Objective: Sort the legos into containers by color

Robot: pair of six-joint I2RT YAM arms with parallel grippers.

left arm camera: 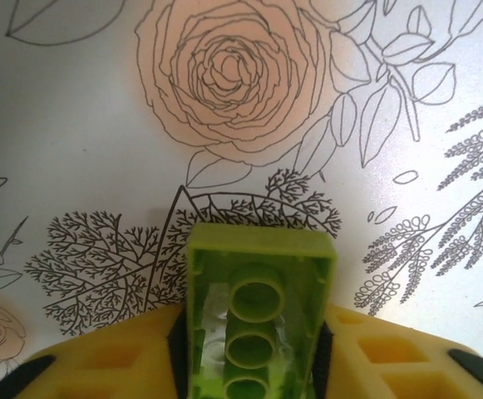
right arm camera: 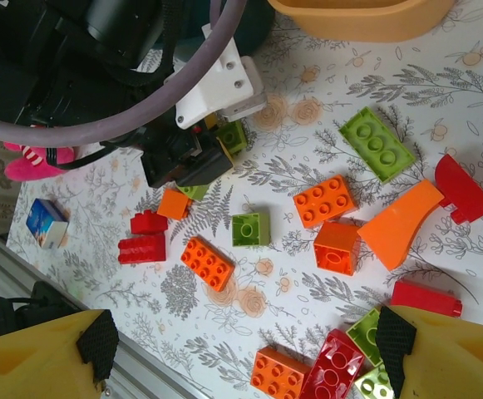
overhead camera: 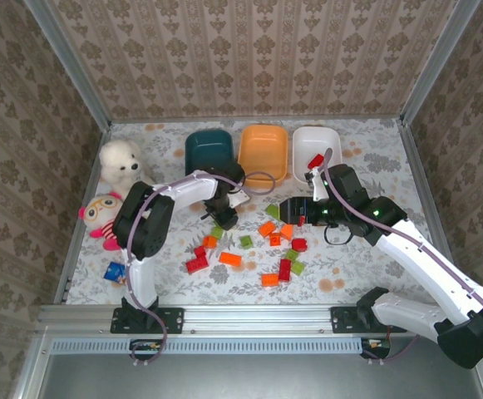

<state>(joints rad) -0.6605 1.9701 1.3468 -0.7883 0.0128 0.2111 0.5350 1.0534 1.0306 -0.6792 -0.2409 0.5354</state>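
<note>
A dark teal tub (overhead camera: 210,150), an orange tub (overhead camera: 263,154) and a white tub (overhead camera: 328,141) are lined up at the far edge of the worktop (overhead camera: 366,266). A red lego (overhead camera: 315,160) is seen in the white tub. Red, orange and green legos (overhead camera: 258,245) are scattered mid-worktop. The left gripper (overhead camera: 224,218) is lowered around a green lego (overhead camera: 217,232); the right gripper (overhead camera: 286,209) is held over the scatter. Two plush toys (overhead camera: 118,162) are placed at the left.

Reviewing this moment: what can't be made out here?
Left wrist: the green brick held in the left hand is cut off by the bottom edge; whether it is off the table cannot be told.
Right wrist: the orange tub is cut off by the top edge, its inside hidden.
Top external: the small blue item is too small to identify; the right arm's cable hides part of the white tub.
</note>
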